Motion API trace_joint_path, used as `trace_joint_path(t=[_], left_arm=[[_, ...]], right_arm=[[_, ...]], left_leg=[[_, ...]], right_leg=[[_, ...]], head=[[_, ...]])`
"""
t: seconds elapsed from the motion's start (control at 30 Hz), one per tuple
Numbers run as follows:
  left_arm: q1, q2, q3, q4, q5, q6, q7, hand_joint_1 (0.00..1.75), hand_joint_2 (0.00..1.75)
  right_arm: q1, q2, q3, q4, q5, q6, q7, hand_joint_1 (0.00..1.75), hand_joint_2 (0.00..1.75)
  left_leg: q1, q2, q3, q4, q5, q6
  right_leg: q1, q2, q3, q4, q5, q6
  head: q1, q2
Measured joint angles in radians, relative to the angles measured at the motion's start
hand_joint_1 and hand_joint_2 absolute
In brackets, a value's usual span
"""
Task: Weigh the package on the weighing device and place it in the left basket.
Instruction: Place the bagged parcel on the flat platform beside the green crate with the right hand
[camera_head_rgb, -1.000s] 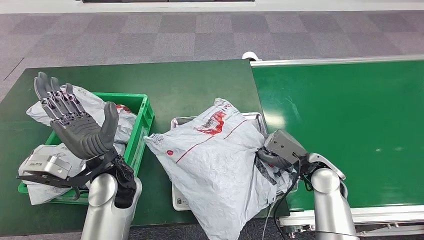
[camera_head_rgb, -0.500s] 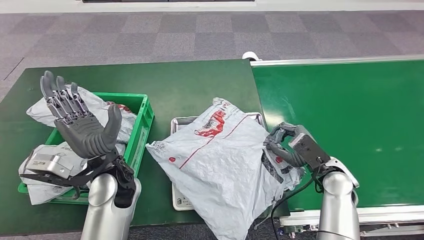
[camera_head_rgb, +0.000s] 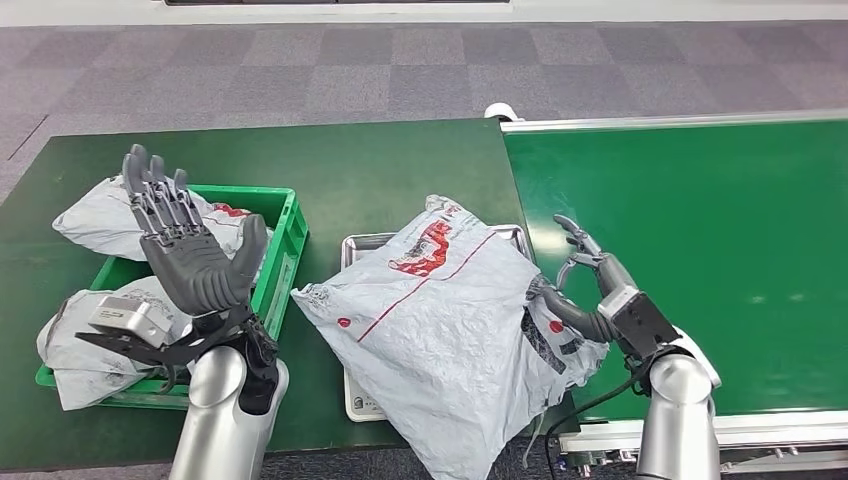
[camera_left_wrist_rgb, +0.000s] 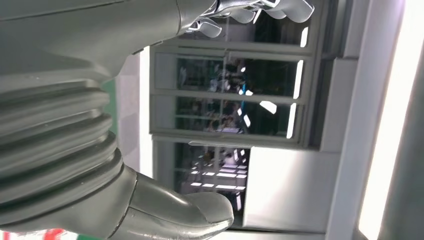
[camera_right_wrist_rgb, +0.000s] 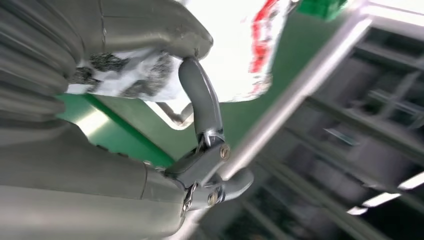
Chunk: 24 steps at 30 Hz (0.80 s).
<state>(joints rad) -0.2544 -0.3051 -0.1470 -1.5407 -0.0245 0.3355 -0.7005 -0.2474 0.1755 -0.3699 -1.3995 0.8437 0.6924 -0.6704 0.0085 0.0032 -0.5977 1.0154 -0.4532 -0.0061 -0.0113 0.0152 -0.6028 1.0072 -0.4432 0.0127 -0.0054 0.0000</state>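
Note:
The package (camera_head_rgb: 440, 320), a big crumpled grey poly bag with red print, lies across the silver weighing device (camera_head_rgb: 356, 243) and hangs over its front edge. My right hand (camera_head_rgb: 592, 290) is at the package's right edge with its fingers spread upward; its thumb (camera_right_wrist_rgb: 150, 30) lies against the bag (camera_right_wrist_rgb: 235, 45). My left hand (camera_head_rgb: 190, 250) is raised over the green basket (camera_head_rgb: 287, 245), palm up, fingers apart and holding nothing. Its thumb (camera_left_wrist_rgb: 180, 215) is in the left wrist view.
Several grey packages (camera_head_rgb: 100, 215) fill the basket and spill over its left side. The dark green table (camera_head_rgb: 380, 170) carries basket and scale. A bright green conveyor belt (camera_head_rgb: 700, 220) with a metal rim runs along the right.
My right hand has uncurled its fingers from the package's right edge and turned upward. My raised left hand has drifted a little right. The package has hardly moved.

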Motion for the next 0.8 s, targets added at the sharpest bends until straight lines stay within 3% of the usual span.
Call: trace_joint_path(t=[0.2,0.5,0.63,0.8], left_arm=[[-0.044,0.001,-0.012,0.162,-0.068,-0.087,0.000,0.00,1.75],[-0.080,0.002,-0.029,0.312,-0.120,-0.120,0.017,0.00,1.75],[-0.108,0.008,-0.066,0.400,-0.288,-0.210,0.090,0.00,1.75],[-0.153,0.009,-0.145,0.533,-0.560,-0.235,0.179,0.00,1.75]], right_arm=[[0.046,0.015,-0.002,-0.078,-0.069,0.000,-0.028,0.00,1.75],[0.079,0.012,0.000,-0.078,-0.125,0.000,-0.014,0.00,1.75],[0.102,-0.008,0.012,-0.078,-0.244,0.000,0.000,0.00,1.75],[0.154,-0.030,0.013,-0.105,-0.441,0.000,-0.026,0.00,1.75]], left_leg=[[0.000,0.000,0.000,0.000,-0.001,0.000],[0.000,0.002,0.000,0.000,0.000,0.000],[0.000,0.001,0.000,0.000,-0.001,0.001],[-0.001,0.001,-0.001,0.000,-0.001,0.001]], right_leg=[[0.000,0.000,0.000,0.000,0.000,0.000],[0.000,0.002,0.000,0.000,0.000,0.000],[0.000,0.001,0.000,0.000,0.000,0.000],[-0.001,0.001,-0.001,0.000,0.000,0.000]], head=[[0.000,0.000],[0.000,0.000],[0.000,0.000],[0.000,0.000]])
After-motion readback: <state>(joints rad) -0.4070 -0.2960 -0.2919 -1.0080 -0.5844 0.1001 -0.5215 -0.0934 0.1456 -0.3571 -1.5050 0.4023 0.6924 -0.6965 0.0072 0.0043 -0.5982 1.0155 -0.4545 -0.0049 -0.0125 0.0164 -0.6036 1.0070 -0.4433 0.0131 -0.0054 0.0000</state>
